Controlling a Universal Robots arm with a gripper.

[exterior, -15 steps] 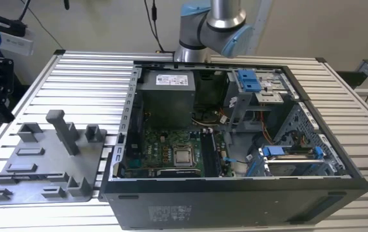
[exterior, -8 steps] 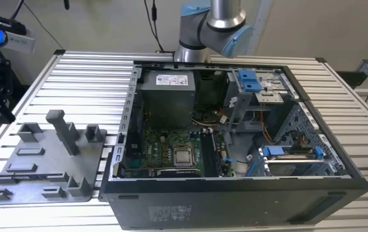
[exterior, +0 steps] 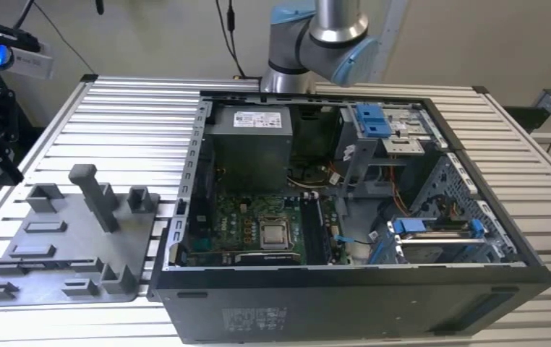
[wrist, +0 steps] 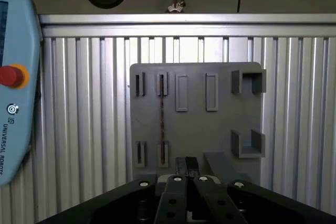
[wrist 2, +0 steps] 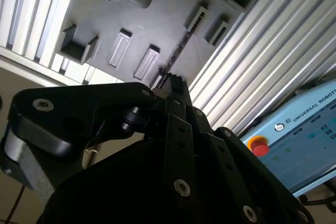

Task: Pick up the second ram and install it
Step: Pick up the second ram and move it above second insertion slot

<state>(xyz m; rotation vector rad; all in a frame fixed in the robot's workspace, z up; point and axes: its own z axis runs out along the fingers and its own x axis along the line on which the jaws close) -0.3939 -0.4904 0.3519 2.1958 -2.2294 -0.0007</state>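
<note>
Teach pendant (wrist: 16, 129), first wrist view: dark lettering and a round sign beside the red button (wrist: 11, 75). Exterior view: white label (exterior: 259, 118) at the computer case's (exterior: 372, 311) 11 o'clock and pale print at 7 o'clock, both illegible.

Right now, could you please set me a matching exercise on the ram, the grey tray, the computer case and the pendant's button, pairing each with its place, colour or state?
Things:
1. second ram
2. grey tray
3. computer case
4. pendant button

Descriptions:
A. red
B. lying with its side open
C. standing on edge in the tray's slots
D. on the slatted table, at the exterior view's left of the case

Pairs: 1-C; 2-D; 3-B; 4-A
</note>
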